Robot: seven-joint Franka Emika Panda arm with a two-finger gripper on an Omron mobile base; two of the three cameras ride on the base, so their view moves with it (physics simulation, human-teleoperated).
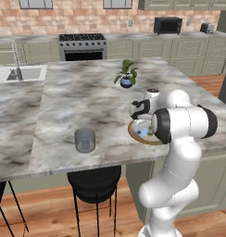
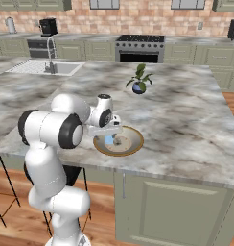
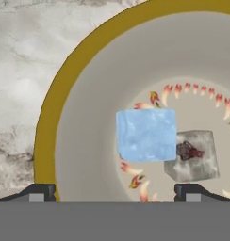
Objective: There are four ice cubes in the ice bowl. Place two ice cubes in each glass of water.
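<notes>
The ice bowl (image 3: 65, 80) is tan inside with a golden-brown rim. It sits near the island's front edge (image 1: 132, 132) (image 2: 133, 144). In the hand view a pale blue ice cube (image 3: 146, 135) lies near the bowl's middle, and a greyer see-through cube (image 3: 192, 155) touches its right side. My gripper (image 3: 114, 193) hovers open just above the bowl, its fingertips (image 3: 39, 193) spread wider than the blue cube and holding nothing. The base views show the gripper (image 1: 141, 125) (image 2: 111, 133) pointing down into the bowl over a blue cube (image 2: 109, 140). One glass of water (image 1: 84, 140) stands left of the bowl.
A small potted plant (image 1: 126, 74) (image 2: 139, 79) stands farther back on the marble island. A sink (image 1: 20, 73) lies at the far left. Black stools (image 1: 94, 185) sit under the island's front edge, and my own arm hides part of the bowl.
</notes>
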